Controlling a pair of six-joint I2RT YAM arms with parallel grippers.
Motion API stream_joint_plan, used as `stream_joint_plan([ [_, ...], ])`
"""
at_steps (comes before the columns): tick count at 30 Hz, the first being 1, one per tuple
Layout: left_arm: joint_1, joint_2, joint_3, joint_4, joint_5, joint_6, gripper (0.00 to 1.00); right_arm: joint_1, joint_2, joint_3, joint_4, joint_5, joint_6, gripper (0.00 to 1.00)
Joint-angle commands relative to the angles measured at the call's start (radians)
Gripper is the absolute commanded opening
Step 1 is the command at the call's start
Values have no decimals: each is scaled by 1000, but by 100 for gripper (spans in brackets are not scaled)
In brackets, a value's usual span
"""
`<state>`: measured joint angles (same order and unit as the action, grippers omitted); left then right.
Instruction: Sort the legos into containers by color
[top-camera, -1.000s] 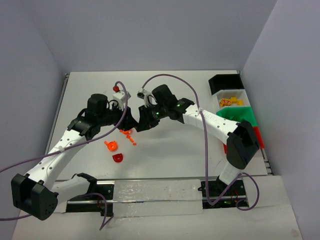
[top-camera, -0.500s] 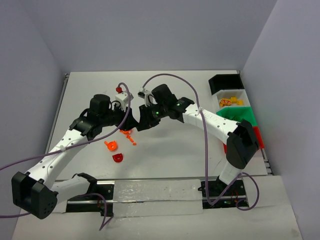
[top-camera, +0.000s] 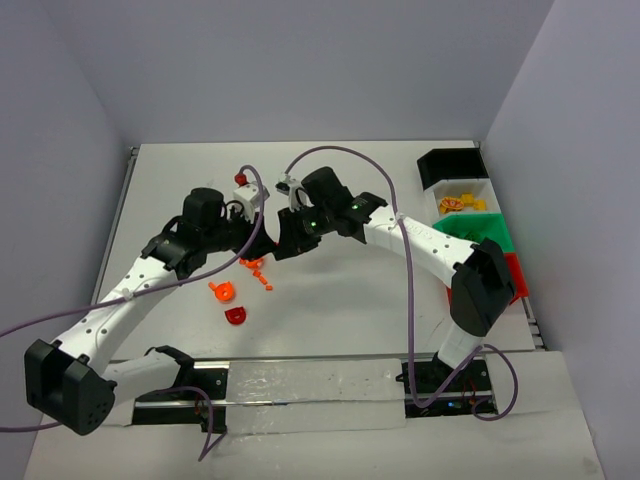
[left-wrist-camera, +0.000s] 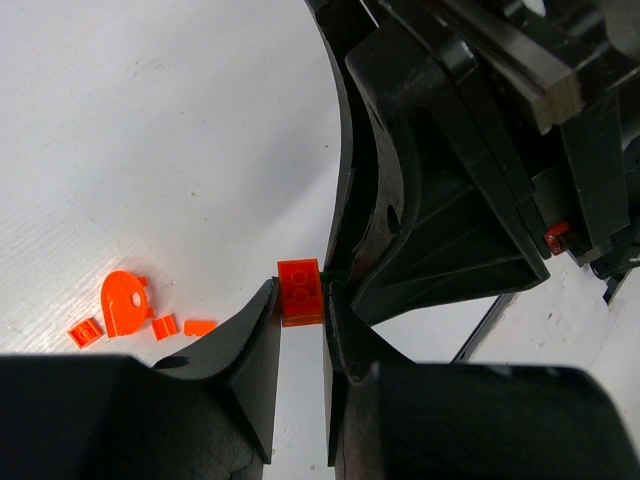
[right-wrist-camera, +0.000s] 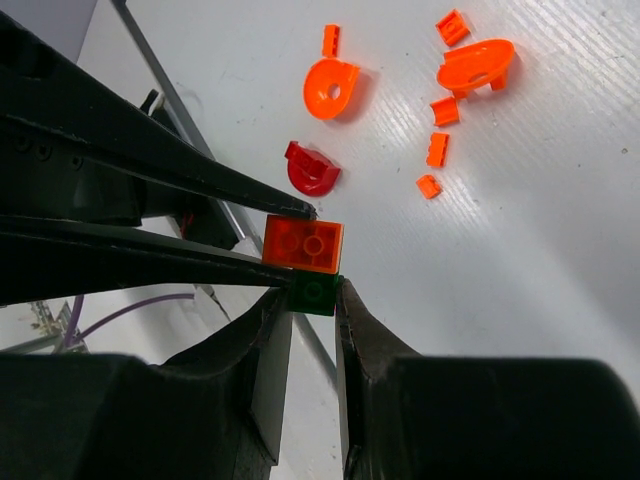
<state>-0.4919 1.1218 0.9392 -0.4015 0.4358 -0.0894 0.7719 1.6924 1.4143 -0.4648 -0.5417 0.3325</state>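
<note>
The left gripper (left-wrist-camera: 301, 290), clamped on the orange brick (right-wrist-camera: 303, 244), has crept slightly backward while the right gripper (right-wrist-camera: 313, 292) pinches the green brick (right-wrist-camera: 315, 294), yet both bricks remain joined, so neither is ready for sorting.

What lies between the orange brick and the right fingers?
A small green brick, joined to the orange brick and pinched by the right fingers. The right wrist view shows it.

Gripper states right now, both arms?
Left gripper: closed, holding the orange brick.
Right gripper: closed, holding the green brick, which touches the orange one.
</note>
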Motion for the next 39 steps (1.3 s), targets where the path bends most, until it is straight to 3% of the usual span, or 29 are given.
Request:
stream_joint_plan([
  [1, -7, 16, 86, -18, 18, -46, 0, -10, 7, 41, 28, 29, -8, 0],
  [6, 3, 41, 161, -14, -8, -70, 0, -8, 16, 24, 20, 38, -30, 0],
  [18, 4, 34, 148, -16, -66, -41, 0, -13, 6, 3, 17, 61, -49, 0],
  [24, 11, 2, 93, -18, -103, -15, 0, -98, -35, 9, -10, 46, -99, 0],
  [31, 59, -26, 66, -20, -149, 33, 0, -361, -145, -109, -172, 39, -317, 0],
  [38, 79, 105, 181, -121, -26, 121, 0, -776, -226, -117, -448, 147, -670, 0],
  [39, 79, 119, 199, -122, -20, 123, 0, -792, -225, -113, -469, 164, -700, 0],
])
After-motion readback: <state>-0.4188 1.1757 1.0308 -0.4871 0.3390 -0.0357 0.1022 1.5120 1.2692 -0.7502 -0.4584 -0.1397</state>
